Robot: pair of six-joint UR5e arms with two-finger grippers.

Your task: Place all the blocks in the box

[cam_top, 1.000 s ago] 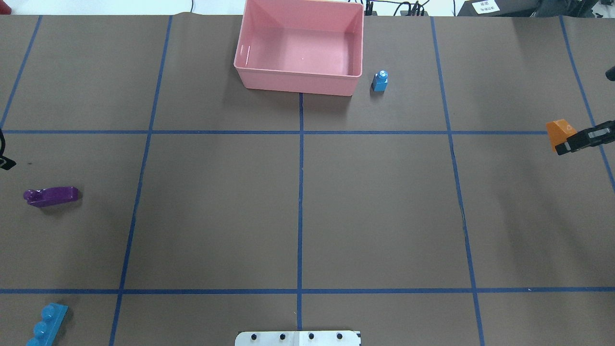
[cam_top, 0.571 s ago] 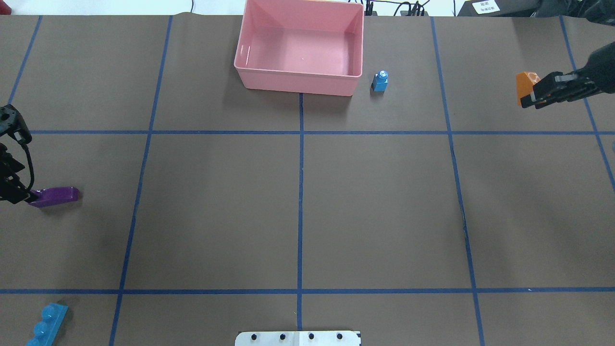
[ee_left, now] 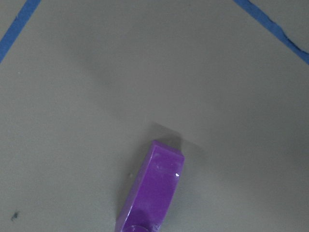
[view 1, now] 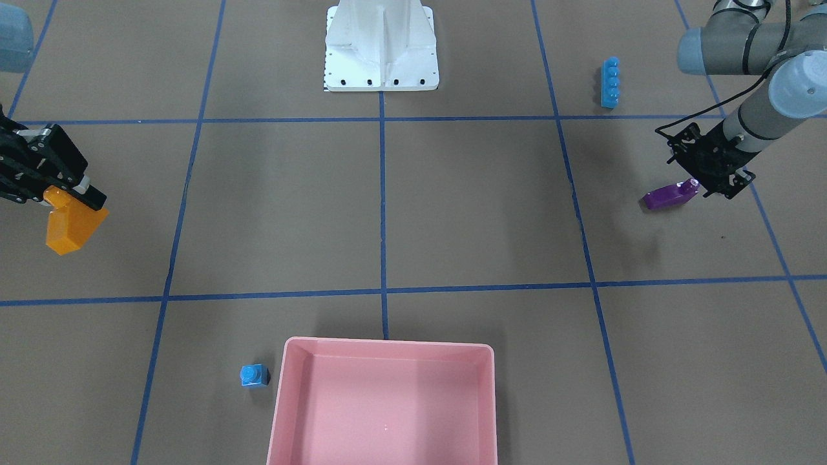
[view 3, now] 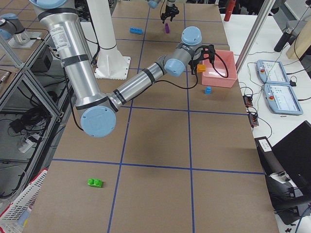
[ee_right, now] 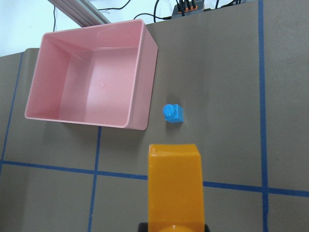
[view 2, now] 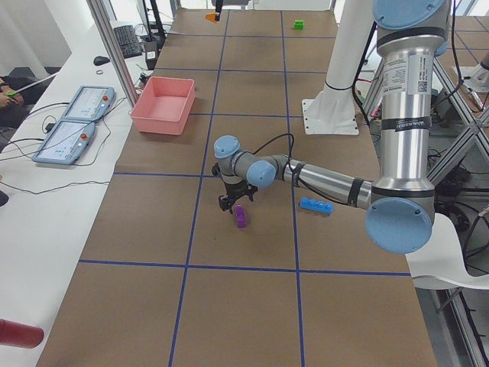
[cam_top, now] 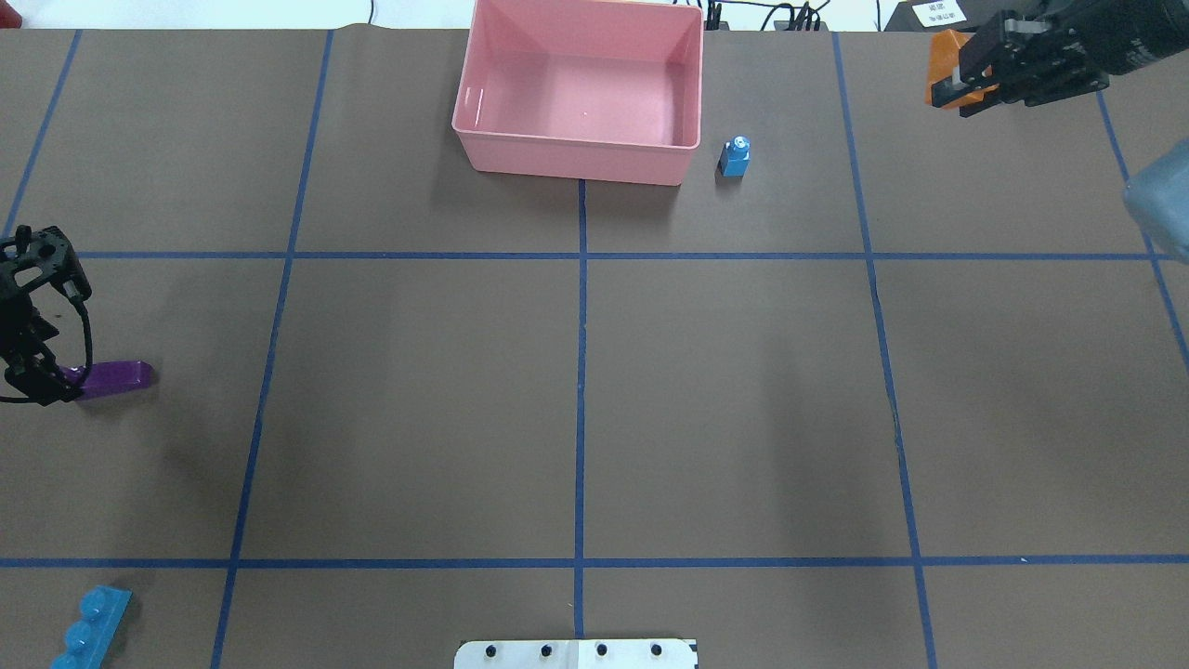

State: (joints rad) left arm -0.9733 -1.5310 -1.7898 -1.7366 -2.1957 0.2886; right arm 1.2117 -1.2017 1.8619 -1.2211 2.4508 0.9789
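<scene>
My right gripper (cam_top: 957, 85) is shut on the orange block (cam_top: 946, 58) and holds it in the air at the far right, to the right of the pink box (cam_top: 576, 167). In the right wrist view the orange block (ee_right: 175, 186) hangs above the table, near the tiny light-blue block (ee_right: 173, 113) and the box (ee_right: 140, 99). My left gripper (cam_top: 42, 386) is just above the left end of the purple block (cam_top: 119, 375), which lies on the table; its jaws look open. The long light-blue bar (cam_top: 88, 632) lies near left. The green block (view 3: 95, 183) lies far off to the right.
The white robot base (cam_top: 576, 653) sits at the near middle edge. The tiny light-blue block (cam_top: 734, 158) stands just right of the box. Blue tape lines mark a grid on the brown table. Cables and tablets lie beyond the far edge.
My right gripper has carried the orange block up, farther away and to the left. My left gripper has come in from the left edge and lowered toward the purple block's left end.
</scene>
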